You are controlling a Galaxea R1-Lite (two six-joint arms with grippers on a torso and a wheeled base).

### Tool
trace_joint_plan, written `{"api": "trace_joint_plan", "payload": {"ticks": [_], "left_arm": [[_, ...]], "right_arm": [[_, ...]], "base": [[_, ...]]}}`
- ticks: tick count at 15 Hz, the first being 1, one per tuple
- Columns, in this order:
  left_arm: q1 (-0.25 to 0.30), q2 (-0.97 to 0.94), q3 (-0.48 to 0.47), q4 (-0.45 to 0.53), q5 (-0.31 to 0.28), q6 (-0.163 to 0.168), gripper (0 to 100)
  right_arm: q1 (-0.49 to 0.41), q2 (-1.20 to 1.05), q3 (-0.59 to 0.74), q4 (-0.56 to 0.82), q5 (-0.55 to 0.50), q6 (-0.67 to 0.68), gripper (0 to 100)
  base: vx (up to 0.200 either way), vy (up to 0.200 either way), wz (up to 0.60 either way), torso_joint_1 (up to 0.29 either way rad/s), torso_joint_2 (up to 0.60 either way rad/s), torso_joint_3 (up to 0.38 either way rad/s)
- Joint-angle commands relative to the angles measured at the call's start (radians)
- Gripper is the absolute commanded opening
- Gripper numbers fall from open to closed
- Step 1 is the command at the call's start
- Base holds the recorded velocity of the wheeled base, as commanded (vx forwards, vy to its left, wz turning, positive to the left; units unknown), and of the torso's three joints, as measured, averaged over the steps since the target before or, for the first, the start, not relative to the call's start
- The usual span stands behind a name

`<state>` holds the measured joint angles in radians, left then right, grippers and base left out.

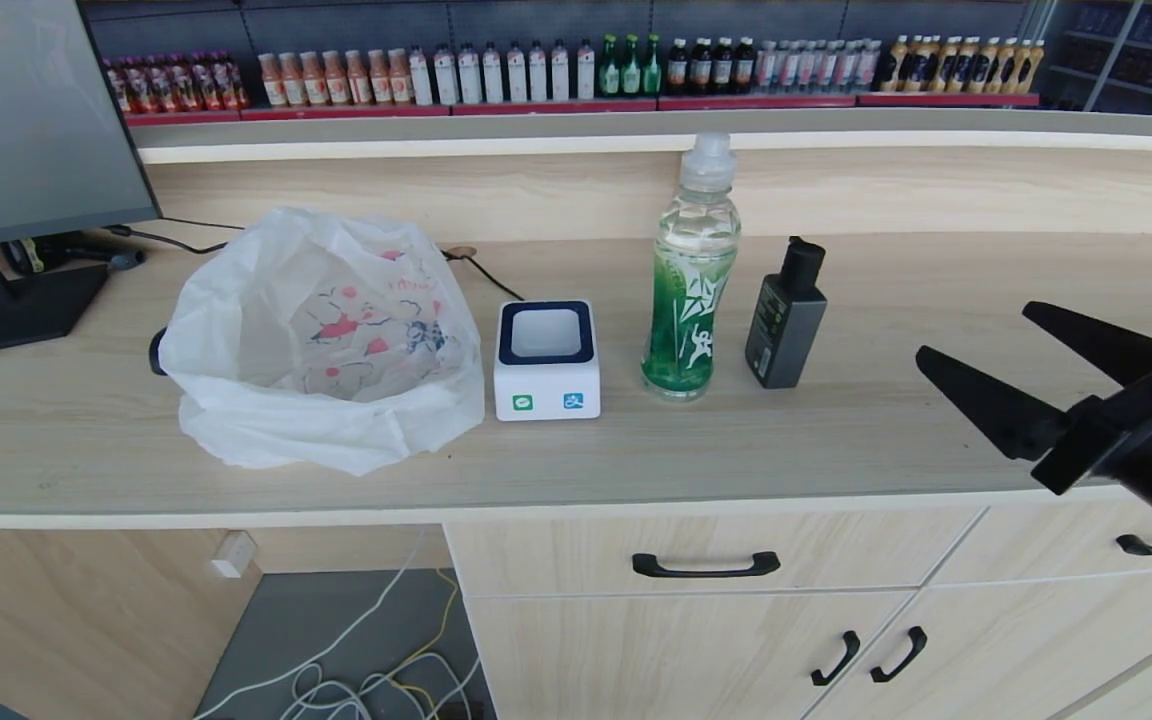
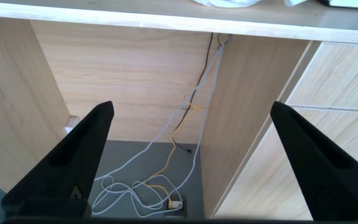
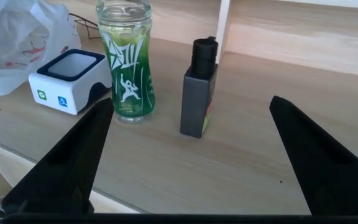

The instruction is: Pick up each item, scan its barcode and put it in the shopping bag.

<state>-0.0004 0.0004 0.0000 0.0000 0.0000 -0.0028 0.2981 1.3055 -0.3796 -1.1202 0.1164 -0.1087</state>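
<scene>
- On the pale wooden counter (image 1: 836, 450), in the head view, a crumpled white plastic shopping bag (image 1: 321, 340) sits open at the left, with a white scanner box with a dark blue rim (image 1: 547, 360) just beside it
- To the right of the scanner stands a clear plastic bottle with a green label (image 1: 691, 290), upright, and near it a dark grey flat bottle with a black cap (image 1: 786, 320), also upright
- The right gripper (image 1: 976, 330) hangs at the counter's right end, well apart from both bottles, fingers spread wide and holding nothing
- In the left wrist view, the left gripper (image 2: 191, 109) is below the counter edge, fingers wide and empty, facing a wooden recess with loose cables (image 2: 166, 186) on the floor
- In the right wrist view, the right gripper (image 3: 191, 102) points at the green-labelled bottle (image 3: 126, 68) and the dark grey bottle (image 3: 199, 93); the scanner (image 3: 70, 79) and bag (image 3: 17, 43) lie beyond
</scene>
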Motion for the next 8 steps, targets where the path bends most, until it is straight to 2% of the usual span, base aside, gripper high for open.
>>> {"api": "trace_joint_plan", "payload": {"ticks": [1, 8], "left_arm": [[-0.001, 0.000, 0.000, 0.000, 0.000, 0.000, 100], [-0.001, 0.000, 0.000, 0.000, 0.000, 0.000, 100]], "right_arm": [[0.024, 0.078, -0.033, 0.000, 0.000, -0.002, 100], [0.065, 0.141, -0.085, -0.001, 0.000, -0.011, 100]], "base": [[0.000, 0.000, 0.00, 0.000, 0.00, 0.000], [0.000, 0.000, 0.00, 0.000, 0.00, 0.000]]}}
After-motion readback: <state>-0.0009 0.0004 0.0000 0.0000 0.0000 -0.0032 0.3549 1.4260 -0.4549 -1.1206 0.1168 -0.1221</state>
